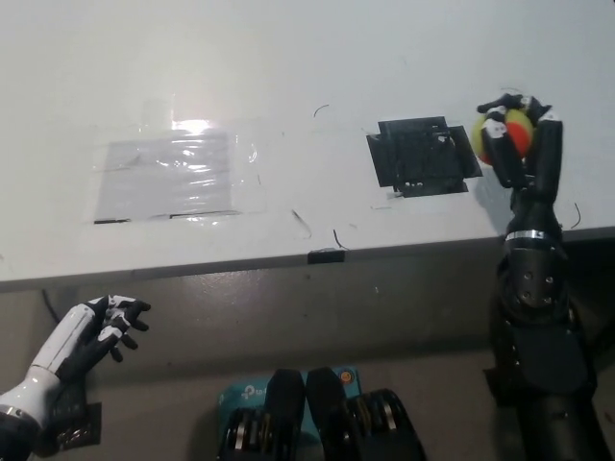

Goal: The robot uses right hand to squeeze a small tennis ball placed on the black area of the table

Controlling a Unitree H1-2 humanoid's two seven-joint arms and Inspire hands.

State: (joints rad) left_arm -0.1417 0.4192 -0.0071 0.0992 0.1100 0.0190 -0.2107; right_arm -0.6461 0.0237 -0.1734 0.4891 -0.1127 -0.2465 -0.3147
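while the ball sits in the hand, not on the desk: the lines below hold for this moment.
ball: small tennis ball (pixel 503 135), yellow-green with an orange patch, inside the curl of the right hand (pixel 519 144), off the black area.
right hand: black, fingers wrapped round the ball from its top and its right side, holding it; how hard it presses, i cannot tell.
right arm: comes up from the picture's 5 o'clock corner, forearm near upright in the picture, hand at its top end.
black area: dark taped patch (pixel 423 157) on the white desk (pixel 288 58), bare of the ball.
key relation: from the hand, the black area lies at about 9 o'clock, near but apart; from the patch, the ball is at 3 o'clock, a little toward 2.
ball and desk: the ball is lifted clear of the desk top.
nearer hand: the right one by far; the left is well apart.
left hand: white (pixel 101 327), resting at the picture's 8 o'clock, below the desk edge, fingers loosely spread, holding nothing.
also on the desk: clear plastic sheet (pixel 173 173) well off at 9 o'clock from the patch.
judgement: the squeeze looks in hand or about done; any return to the patch would be a short move toward 9 o'clock.
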